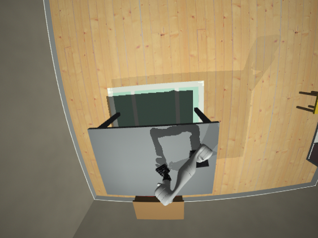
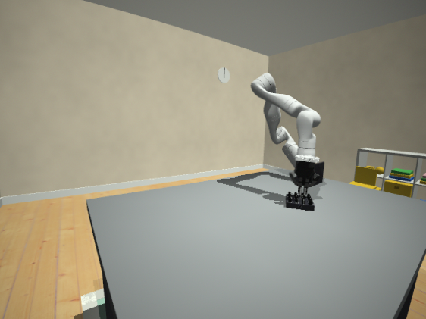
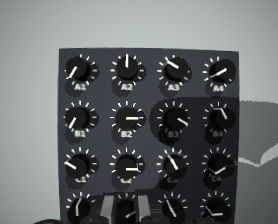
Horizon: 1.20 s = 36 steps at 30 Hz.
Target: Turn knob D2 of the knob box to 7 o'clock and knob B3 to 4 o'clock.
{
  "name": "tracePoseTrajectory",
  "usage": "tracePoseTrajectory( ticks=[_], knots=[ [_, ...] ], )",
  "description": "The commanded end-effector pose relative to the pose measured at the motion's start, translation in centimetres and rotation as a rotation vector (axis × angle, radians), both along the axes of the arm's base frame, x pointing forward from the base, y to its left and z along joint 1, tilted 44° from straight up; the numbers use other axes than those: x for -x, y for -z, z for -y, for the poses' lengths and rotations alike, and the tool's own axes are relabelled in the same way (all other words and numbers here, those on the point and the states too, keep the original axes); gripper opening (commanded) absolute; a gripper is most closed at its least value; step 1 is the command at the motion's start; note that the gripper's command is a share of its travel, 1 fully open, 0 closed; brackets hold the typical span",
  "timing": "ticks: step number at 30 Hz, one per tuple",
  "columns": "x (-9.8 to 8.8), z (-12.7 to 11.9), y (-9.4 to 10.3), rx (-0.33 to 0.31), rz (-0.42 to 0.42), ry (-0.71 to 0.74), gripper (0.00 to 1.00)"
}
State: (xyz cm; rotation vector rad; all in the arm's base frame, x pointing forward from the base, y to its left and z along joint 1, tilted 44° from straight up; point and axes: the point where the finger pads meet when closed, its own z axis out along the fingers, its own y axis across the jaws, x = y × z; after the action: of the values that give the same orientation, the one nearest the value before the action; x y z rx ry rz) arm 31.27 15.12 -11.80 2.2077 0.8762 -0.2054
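Observation:
The black knob box (image 2: 300, 206) (image 3: 102, 95) stands on the grey table (image 1: 127, 159) (image 2: 227, 251). The wrist view shows its names upright; its front edge is cut off. My gripper (image 2: 302, 194) (image 3: 125, 205) points down, its fingers on both sides of knob D2 (image 3: 127, 212), shut on it. The short visible part of D2's line points right and slightly up, about 2 o'clock; part of D2 is hidden. Knob B3 (image 3: 174, 119) lies in shadow, with its line pointing down and right, about 4 o'clock.
Knobs C2 (image 3: 126, 166), D1 (image 3: 77, 207) and D3 (image 3: 172, 206) stand close around the fingers. The arm (image 1: 185, 173) (image 2: 288, 103) reaches over the table from its dark base at one side. A brown cabinet (image 1: 159, 210) stands beyond the table edge.

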Motion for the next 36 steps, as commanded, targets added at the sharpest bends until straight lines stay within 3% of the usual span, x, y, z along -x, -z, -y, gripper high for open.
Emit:
tracePoseTrajectory(
  ticks=[1,30,31,36],
  knots=[
    [-0.02,-0.02,-0.02,0.0,-0.004,-0.004,0.08],
    [-0.02,-0.02,-0.02,0.002,-0.015,-0.015,0.08],
    [-0.02,-0.02,-0.02,0.002,-0.015,-0.015,0.19],
    [-0.02,-0.02,-0.02,0.002,-0.015,-0.015,0.19]
  ],
)
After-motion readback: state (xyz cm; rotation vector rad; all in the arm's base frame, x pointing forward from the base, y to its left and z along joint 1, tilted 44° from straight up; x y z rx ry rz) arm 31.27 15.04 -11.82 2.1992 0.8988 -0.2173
